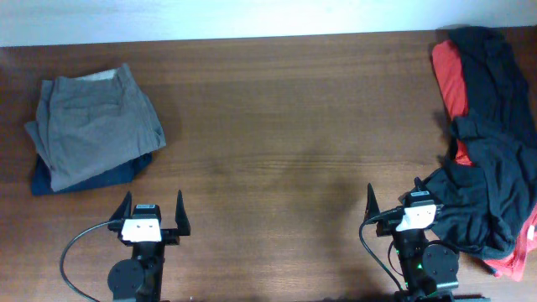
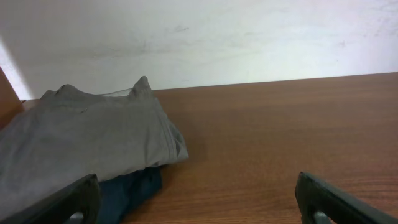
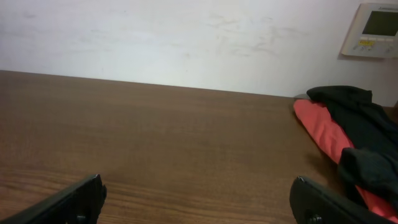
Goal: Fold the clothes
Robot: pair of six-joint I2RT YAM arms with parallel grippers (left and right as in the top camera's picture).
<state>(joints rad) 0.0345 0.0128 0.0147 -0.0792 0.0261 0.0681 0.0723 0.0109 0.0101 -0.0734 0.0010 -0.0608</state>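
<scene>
The grey shorts lie folded near the far left corner of the table, on a blue garment. Your left claw and right claw are wide and hold nothing. The fold looks done, so do not bump the stack. Only the right wrist view shows a wall panel.

The brown table carries grey shorts on a navy garment beyond the left pincer, and black and red clothes beside the right pincer.

Grey-khaki shorts, probably navy garment, black and red clothes.
</scene>
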